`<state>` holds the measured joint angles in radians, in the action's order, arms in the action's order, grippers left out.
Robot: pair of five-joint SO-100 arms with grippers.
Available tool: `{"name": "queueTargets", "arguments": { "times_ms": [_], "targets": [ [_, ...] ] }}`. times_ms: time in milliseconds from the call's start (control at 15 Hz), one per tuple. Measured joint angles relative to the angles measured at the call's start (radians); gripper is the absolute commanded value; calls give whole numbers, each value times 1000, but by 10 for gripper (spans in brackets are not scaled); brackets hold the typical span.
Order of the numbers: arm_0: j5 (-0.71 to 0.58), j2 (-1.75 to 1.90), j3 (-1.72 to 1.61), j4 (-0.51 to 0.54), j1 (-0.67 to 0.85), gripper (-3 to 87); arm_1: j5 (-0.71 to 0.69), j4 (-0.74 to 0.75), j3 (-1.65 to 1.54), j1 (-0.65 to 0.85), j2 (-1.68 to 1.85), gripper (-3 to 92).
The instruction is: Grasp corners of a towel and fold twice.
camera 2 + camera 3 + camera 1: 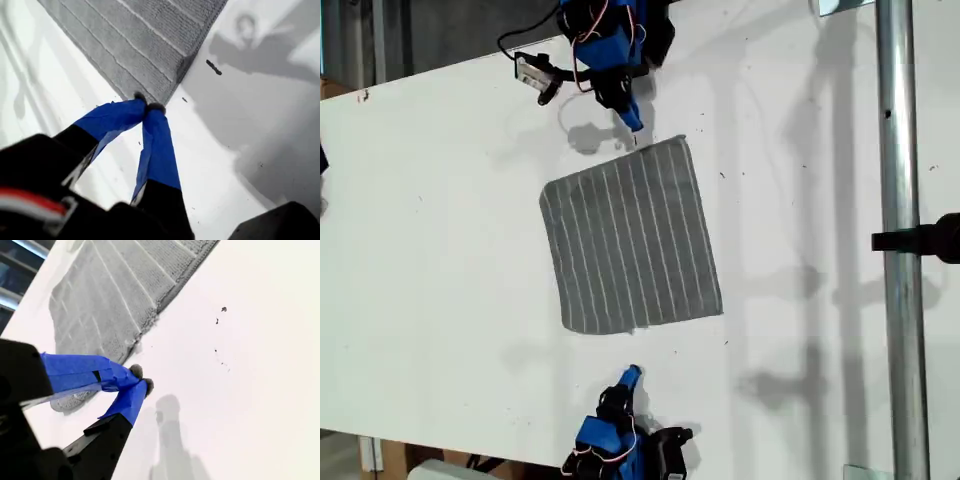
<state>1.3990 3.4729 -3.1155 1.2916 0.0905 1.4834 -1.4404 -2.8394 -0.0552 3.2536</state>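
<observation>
**Both claws shut and empty beside a flat towel**

The towel (pixel 632 240) lies spread and unfolded in the middle of the white tabletop (pixel 440 200). My first claw (pixel 147 107), at the top of the exterior view, is pressed together on nothing, its tips just beside a corner (pixel 165 92). My second claw (pixel 141 379), at the bottom of the exterior view, is also pressed together and empty, standing apart from the towel's nearer edge.

The main risk, as I judge it, is coming down with the jaws shut. The tips would push the cloth and wrinkle it instead of taking the hem. A thin corner lying flat may also slip out of a shallow pinch. If only one claw catches, lifting would drag the towel askew and spoil the fold.

No containers are in view.
</observation>
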Motion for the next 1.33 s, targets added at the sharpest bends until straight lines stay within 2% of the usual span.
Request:
{"name": "queueTargets", "arguments": {
  "times_ms": [400,600,800,867,1000,1333],
  "targets": [
    [0,0,0,0,-2,-27,-322,-17,726,-156,-920,-1],
    [12,0,0,0,-2,-27,-359,-17,790,-279,-1101,-2],
    [25,0,0,0,-8,-27,-360,-20,792,-341,-1117,268],
    [25,0,0,0,-17,-27,-360,-20,792,-344,-1138,396],
    [28,0,0,0,-38,-27,-382,-6,792,-341,-1200,432],
    [28,0,0,0,-41,-27,-420,89,739,-229,-1307,378]
  ]
}}
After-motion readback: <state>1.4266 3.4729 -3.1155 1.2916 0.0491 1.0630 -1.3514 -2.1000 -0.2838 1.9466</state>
